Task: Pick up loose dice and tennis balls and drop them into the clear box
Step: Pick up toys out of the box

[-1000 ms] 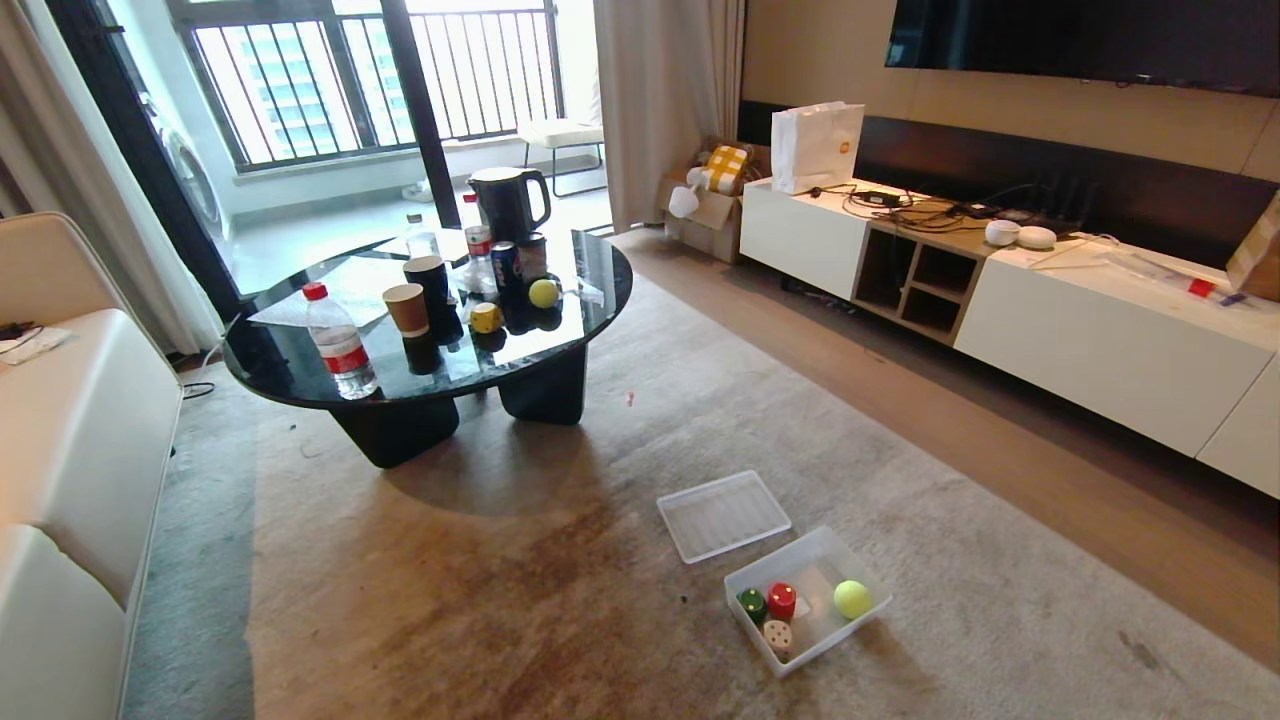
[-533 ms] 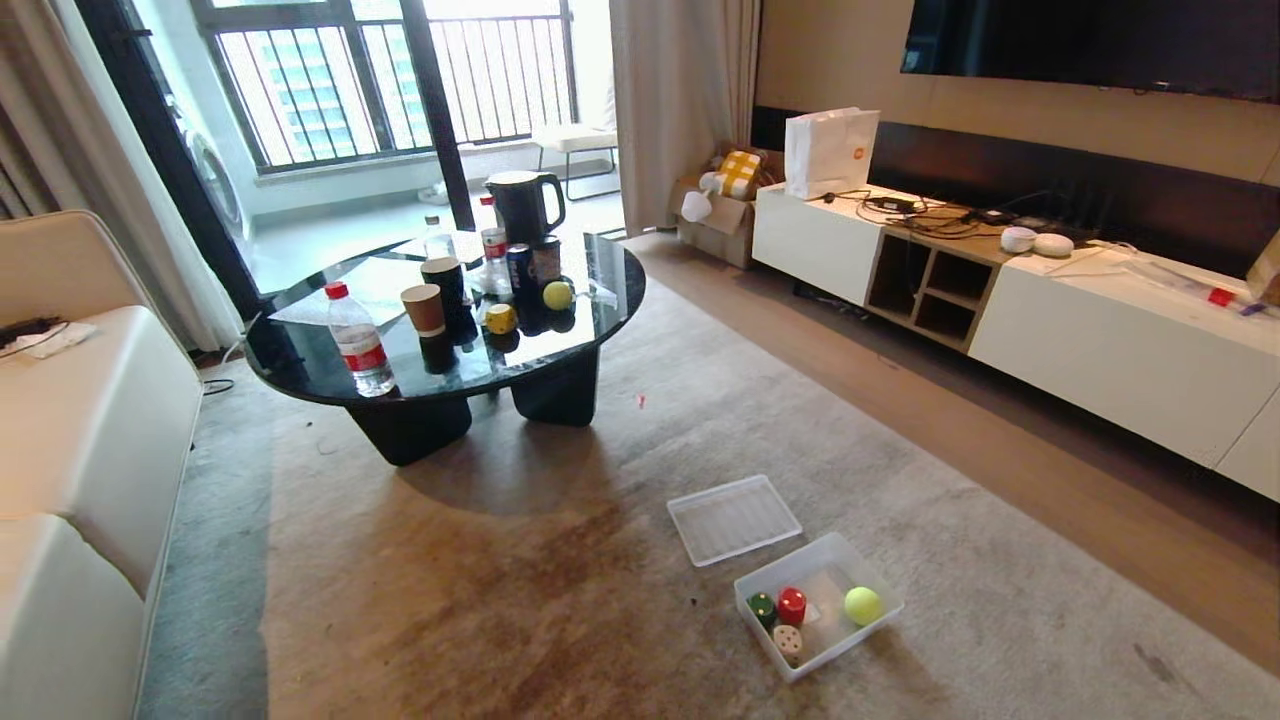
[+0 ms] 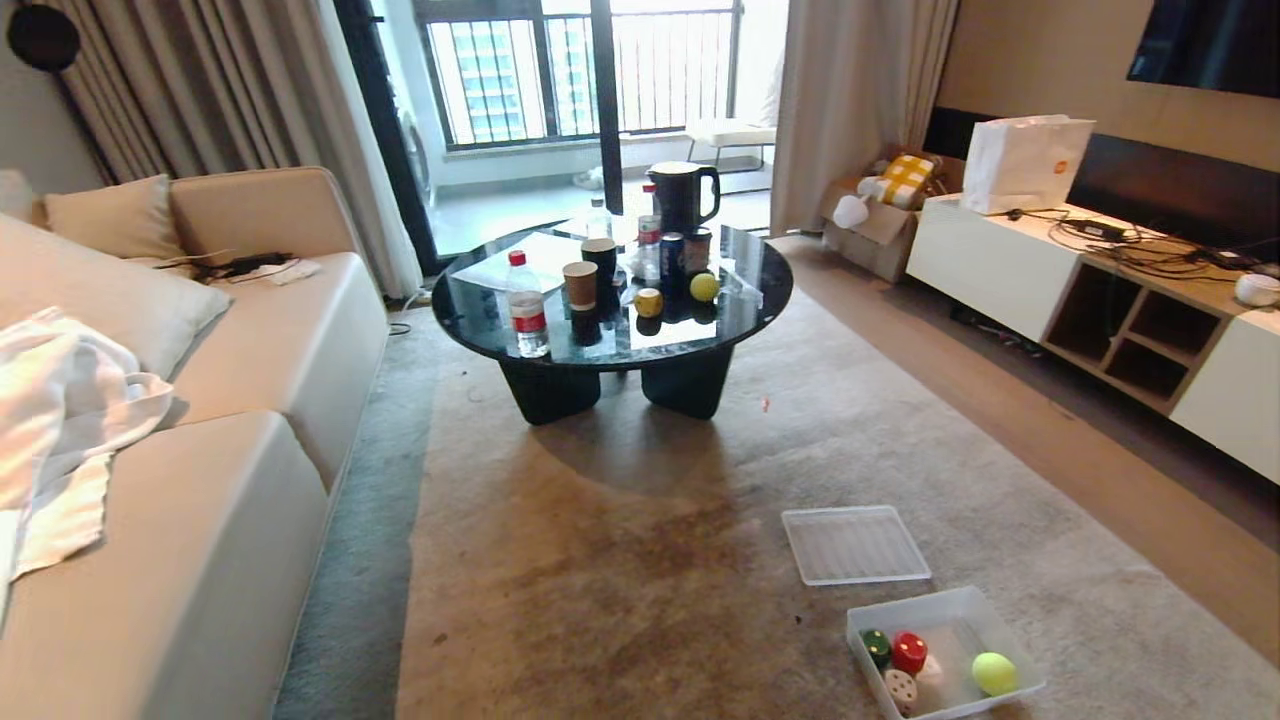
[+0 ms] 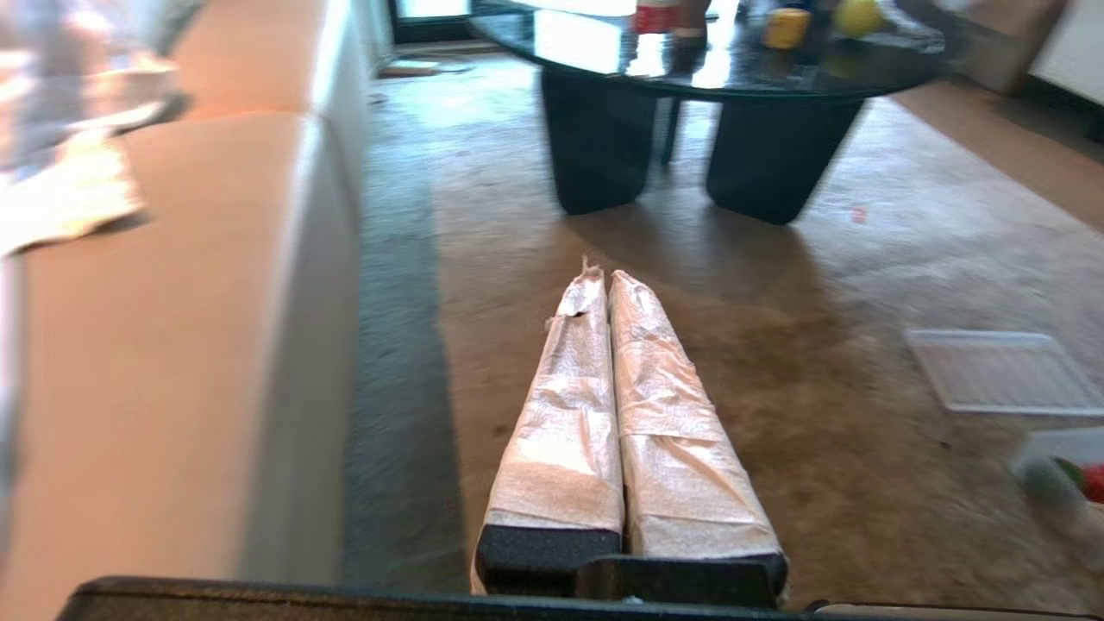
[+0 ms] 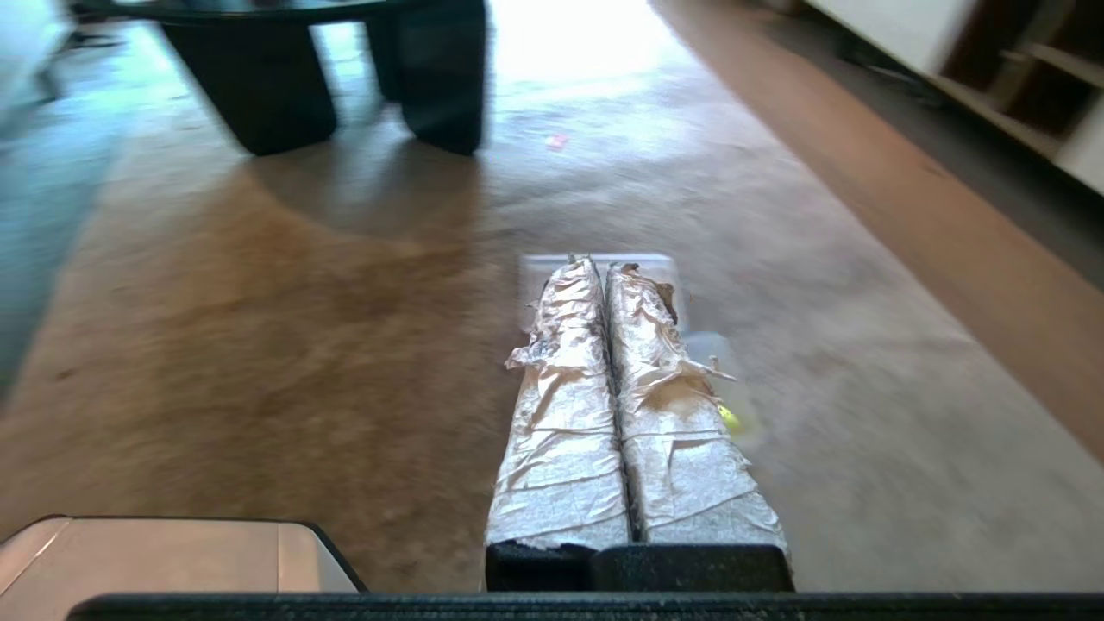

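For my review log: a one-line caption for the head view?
Clear box on the rug holds three dice and a tennis ball; yellow die and second ball remain on the black table.

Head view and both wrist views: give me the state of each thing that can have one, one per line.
clear box: uncovered on the rug; green, red and beige dice and one tennis ball inside
lid: off, flat beside the box
yellow die: loose on the table
second tennis ball: loose on the table
left end effector: shut, empty
right end effector: shut, empty
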`<state>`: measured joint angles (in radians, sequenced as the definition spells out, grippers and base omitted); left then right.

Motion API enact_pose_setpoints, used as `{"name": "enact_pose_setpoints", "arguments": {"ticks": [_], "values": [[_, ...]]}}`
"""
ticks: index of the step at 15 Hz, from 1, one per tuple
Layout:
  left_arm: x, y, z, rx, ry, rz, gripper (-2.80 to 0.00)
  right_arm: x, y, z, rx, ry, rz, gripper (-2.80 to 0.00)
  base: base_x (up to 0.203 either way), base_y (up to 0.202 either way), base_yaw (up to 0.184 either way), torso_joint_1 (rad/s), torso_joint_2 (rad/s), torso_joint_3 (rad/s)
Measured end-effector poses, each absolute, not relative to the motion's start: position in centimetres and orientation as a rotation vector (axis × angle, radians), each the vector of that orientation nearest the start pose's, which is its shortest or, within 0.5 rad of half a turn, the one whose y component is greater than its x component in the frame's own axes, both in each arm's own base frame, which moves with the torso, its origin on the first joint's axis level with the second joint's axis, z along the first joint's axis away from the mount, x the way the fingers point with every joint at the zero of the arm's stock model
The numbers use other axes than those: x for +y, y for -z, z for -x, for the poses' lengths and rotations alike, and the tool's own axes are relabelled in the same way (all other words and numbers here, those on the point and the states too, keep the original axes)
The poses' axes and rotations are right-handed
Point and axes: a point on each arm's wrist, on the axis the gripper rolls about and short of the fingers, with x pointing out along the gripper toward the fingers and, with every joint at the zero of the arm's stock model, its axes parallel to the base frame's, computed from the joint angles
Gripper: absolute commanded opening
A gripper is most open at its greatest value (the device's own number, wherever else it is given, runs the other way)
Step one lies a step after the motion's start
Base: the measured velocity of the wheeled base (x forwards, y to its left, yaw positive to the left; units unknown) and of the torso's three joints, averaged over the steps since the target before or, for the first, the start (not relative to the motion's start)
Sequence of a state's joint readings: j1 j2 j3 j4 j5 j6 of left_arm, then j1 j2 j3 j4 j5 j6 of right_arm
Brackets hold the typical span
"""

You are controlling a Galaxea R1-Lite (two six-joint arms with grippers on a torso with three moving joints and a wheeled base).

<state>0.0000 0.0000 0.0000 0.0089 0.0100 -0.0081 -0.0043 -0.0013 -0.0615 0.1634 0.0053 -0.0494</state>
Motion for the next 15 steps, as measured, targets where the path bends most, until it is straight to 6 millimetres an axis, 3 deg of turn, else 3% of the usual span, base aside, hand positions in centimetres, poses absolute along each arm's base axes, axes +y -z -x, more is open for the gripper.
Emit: {"name": "enact_pose_setpoints", "arguments": {"ticks": [7,13,15], "values": [[0.02,-7.45,2.28,0.009,-0.010,0.008,-2.80,0.01,-7.54,2.84,0.103,0.003,0.045,-2.80,0.001,-0.007,0.154,0.002,0.00,0.006],[0.02,-7.46,2.28,0.009,-0.010,0.009,-2.80,0.02,-7.51,2.84,0.104,-0.001,0.045,-2.80,0.000,-0.001,0.011,0.000,0.00,0.000],[0.02,-7.48,2.28,0.007,-0.010,0.010,-2.80,0.02,-7.52,2.84,0.103,0.000,0.045,-2.80,0.141,0.001,0.002,0.004,0.00,0.000]]}}
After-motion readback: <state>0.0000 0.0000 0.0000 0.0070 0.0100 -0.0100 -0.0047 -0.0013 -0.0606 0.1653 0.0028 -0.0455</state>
